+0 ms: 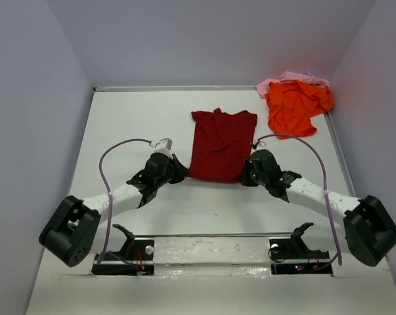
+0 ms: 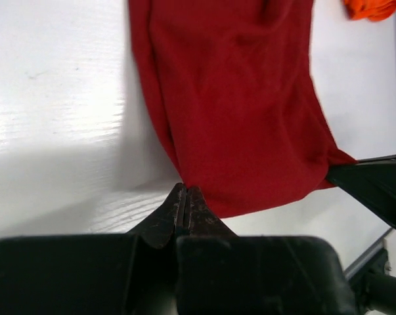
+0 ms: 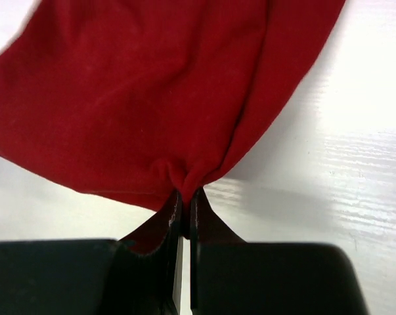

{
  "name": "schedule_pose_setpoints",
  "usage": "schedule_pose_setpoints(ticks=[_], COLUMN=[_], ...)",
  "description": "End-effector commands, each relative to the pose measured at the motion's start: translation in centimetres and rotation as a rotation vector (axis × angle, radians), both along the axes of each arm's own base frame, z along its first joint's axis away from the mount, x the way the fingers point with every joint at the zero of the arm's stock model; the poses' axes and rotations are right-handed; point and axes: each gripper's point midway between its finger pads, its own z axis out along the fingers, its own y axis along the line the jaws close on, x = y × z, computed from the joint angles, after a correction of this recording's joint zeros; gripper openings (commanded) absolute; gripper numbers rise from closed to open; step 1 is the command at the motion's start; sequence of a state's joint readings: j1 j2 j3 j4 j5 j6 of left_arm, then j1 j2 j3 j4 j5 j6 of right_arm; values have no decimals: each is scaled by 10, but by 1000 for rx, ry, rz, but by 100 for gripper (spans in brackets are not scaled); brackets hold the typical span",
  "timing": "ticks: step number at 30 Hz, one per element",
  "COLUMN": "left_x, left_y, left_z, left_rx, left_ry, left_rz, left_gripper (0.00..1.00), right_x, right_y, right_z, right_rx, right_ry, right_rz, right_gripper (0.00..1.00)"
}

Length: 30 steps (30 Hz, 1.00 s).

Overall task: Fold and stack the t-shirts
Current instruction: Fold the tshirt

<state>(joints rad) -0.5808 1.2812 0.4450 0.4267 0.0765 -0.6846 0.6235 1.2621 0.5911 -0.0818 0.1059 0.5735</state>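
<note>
We find the maroon t-shirt (image 1: 222,146) lying in the middle of the white counter (image 1: 138,118). It is already narrowed into a long strip that runs from near to far, with its far end a little rumpled. The orange t-shirt (image 1: 295,105) sits crumpled at the far right corner, partly on top of the pink t-shirt (image 1: 283,80), and both lie well apart from the maroon one.

The right pincer (image 3: 186,197) is closed on the near right corner of the maroon t-shirt, and the cloth gathers into small pleats just where the tips meet. The left pincer (image 2: 186,191) is pressed fully together at the near left corner, with the hem running right up to its tips. We cannot tell whether any cloth is actually caught between them.

We judge this to be the start of a lengthwise fold, with the near hem about to be carried toward the far end. The main risk is an uneven lift. If the left side has no real hold, only the right corner rises and the strip twists or drags sideways. The right hold is also only a small pinch of bunched fabric, so a quick pull could strip it free. If we lift too low, the cloth may slide along the counter instead of folding, and the side folds may open. If we carry it too far, the hem will overshoot the rumpled collar end and leave a crooked packet.
</note>
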Motion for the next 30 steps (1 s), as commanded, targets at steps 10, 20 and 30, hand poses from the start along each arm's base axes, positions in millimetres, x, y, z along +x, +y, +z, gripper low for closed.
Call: schedule_pose_setpoints(ticks=[10, 20, 30], left_x=[32, 108, 175], left_y=[-5, -48, -64], left_z=[73, 107, 115], left_rx=[-12, 27, 45], left_ry=[-141, -210, -221], left_rz=[64, 28, 24], left_gripper=[0, 0, 0], right_x=[15, 66, 109], right_y=[-16, -18, -28], right_z=[105, 104, 106], right_rx=[14, -79, -188], right_ry=[-207, -272, -340], right_rz=[-77, -220, -381], right_gripper=[0, 0, 0])
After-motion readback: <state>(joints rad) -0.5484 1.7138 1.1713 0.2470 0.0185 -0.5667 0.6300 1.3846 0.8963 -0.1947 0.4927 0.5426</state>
